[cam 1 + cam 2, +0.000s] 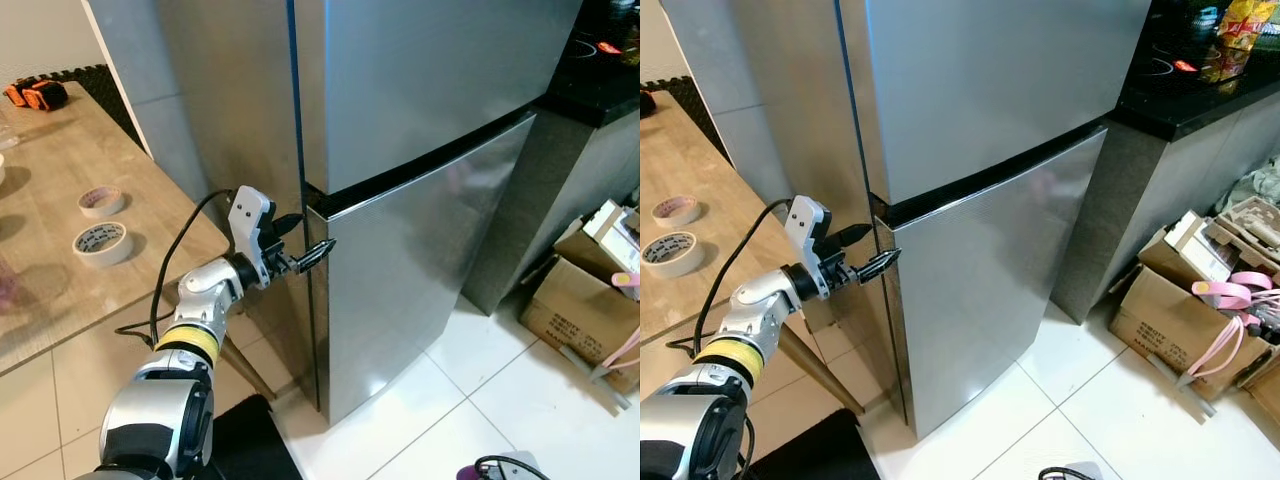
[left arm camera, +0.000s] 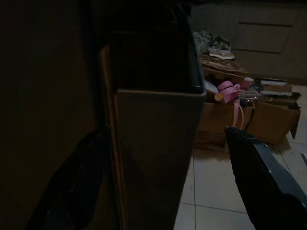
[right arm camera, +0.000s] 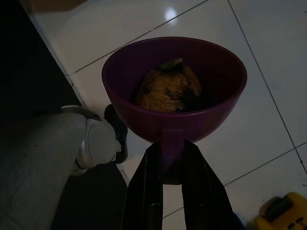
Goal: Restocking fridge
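Fridge stands shut beside the wooden worktop; the left tool is spread astride its lower door's top corner. Right wrist view: right tool pinches a purple bowl's handle tab above bare floor tiles.

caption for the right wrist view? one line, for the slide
Right gripper clamped on the handle tab of a purple bowl holding a brownish food item, carried above the white tiled floor.
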{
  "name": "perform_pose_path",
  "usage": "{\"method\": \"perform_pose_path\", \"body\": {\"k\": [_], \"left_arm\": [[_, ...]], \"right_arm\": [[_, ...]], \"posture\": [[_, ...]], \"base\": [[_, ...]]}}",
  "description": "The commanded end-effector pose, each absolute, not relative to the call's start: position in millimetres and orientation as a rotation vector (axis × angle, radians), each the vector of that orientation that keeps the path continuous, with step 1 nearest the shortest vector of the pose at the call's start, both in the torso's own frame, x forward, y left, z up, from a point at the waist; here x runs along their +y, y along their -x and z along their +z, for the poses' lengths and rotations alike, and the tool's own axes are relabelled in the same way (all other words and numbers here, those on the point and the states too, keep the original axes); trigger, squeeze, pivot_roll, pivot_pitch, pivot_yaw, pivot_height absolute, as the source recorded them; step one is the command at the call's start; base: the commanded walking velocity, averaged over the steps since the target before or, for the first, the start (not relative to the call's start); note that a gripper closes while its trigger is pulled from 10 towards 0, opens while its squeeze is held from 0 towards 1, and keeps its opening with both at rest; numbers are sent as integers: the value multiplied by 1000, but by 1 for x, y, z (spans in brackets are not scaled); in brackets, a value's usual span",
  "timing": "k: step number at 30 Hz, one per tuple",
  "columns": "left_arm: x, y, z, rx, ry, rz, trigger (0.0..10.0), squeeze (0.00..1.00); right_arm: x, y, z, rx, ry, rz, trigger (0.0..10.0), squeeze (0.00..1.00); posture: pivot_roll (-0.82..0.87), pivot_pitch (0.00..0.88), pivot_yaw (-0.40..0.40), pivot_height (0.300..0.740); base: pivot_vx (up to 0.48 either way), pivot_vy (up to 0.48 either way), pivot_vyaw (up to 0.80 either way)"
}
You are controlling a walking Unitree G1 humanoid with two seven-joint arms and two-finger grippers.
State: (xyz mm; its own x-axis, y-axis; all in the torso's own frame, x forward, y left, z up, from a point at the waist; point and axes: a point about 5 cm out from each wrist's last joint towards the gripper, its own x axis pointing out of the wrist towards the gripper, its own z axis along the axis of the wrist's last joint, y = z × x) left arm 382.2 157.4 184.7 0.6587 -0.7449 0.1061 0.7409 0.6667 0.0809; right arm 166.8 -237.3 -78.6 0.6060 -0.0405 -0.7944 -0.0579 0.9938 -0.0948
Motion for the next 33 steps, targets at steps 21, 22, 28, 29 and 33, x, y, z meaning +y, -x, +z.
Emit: {"method": "perform_pose_path", "body": {"k": [21,22,28,29,33], "left_arm": [[117,-382,196,-129,-96,-1064,10000,0],[114,-381,195,-133,-91,-1085,10000,0],[95,-374,192,-153,-81,-1194,10000,0],[88,-371,190,-159,-76,-1229,10000,0],[80,-366,184,-155,-73,-1267,10000,0]], "right_arm": [[-240,-172,-75,877,113,0,10000,0],[-239,-172,-75,876,112,-1,10000,0],[-239,-173,-74,872,109,-5,10000,0],[-239,-174,-74,870,108,-7,10000,0],[-239,-175,-74,868,108,-9,10000,0]], "posture": [[-124,182,29,740],[-125,182,30,740],[-127,172,34,740],[-126,169,35,740],[-125,162,35,740]], "base": [[0,0,0],[0,0,0],[0,0,0],[0,0,0],[0,0,0]]}}
